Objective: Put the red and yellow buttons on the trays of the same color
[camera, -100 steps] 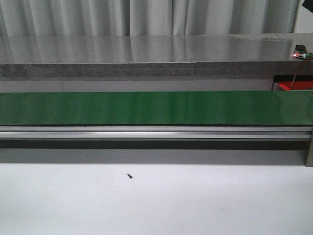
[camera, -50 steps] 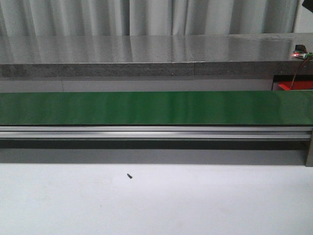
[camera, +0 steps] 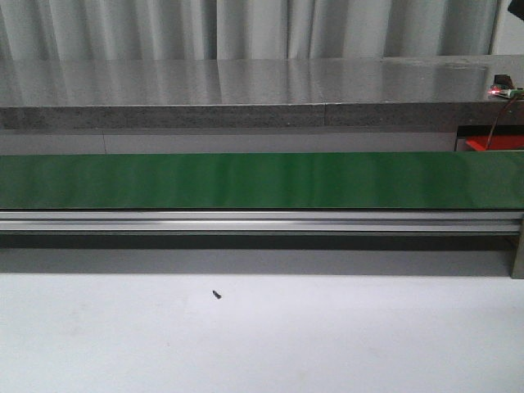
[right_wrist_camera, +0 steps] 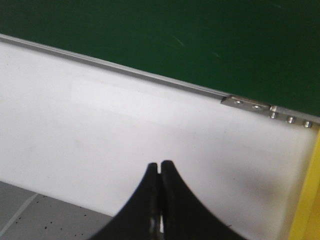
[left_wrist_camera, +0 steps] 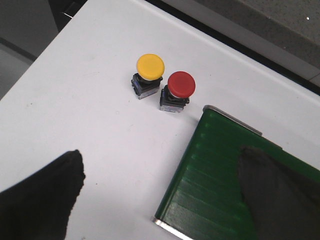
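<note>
In the left wrist view a yellow button [left_wrist_camera: 150, 66] and a red button [left_wrist_camera: 180, 83] stand side by side on the white table, each on a small dark metal base. My left gripper [left_wrist_camera: 160, 185] hangs open above the table short of them, one finger [left_wrist_camera: 45, 195] over the white surface and the other finger [left_wrist_camera: 280, 190] over the end of the green belt [left_wrist_camera: 210, 170]. My right gripper [right_wrist_camera: 160, 167] is shut with nothing between its fingers, above the white table near the belt's edge. A strip of a yellow tray [right_wrist_camera: 311, 200] shows at the frame's edge. No red tray is in view.
The front view shows the long green conveyor belt [camera: 262, 180] on its aluminium rail [camera: 262, 221], a grey counter [camera: 246, 90] behind, and a small black screw [camera: 217, 294] on the white table. Neither arm appears there. Rail brackets with bolts [right_wrist_camera: 270, 110] lie near my right gripper.
</note>
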You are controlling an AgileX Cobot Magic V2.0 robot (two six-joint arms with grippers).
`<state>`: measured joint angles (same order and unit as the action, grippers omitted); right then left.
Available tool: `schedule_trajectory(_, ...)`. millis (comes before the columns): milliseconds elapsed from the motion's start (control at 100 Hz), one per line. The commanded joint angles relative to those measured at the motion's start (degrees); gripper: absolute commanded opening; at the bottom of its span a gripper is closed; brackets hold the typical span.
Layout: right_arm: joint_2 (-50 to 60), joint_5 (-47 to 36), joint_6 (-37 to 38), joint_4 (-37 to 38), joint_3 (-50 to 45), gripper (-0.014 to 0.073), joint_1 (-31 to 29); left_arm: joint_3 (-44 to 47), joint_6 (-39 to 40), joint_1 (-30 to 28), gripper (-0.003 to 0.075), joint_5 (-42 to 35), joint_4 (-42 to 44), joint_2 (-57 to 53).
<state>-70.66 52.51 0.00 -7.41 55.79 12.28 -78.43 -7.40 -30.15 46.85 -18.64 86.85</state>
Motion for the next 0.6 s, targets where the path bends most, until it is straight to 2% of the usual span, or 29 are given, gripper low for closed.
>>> schedule_trajectory(0, 1.6, -1.0, -0.3, -0.3, 1.4, -0.0106, 0.0, -4.6, 3.5, -0.1, 0.0627, -1.4, -1.2, 1.2)
schedule_trajectory(200, 1.6, -0.7, -0.3, -0.3, 1.4, -0.0106, 0.0, -9.8, 8.9, 1.0, 0.0589, -0.6, -1.1, 8.7)
schedule_trajectory(590, 1.6, 0.0, 0.0, -1.0, 1.4, -0.0106, 0.0, -24.2, 22.7, 5.5, 0.0589, 1.4, 3.8, 22.9)
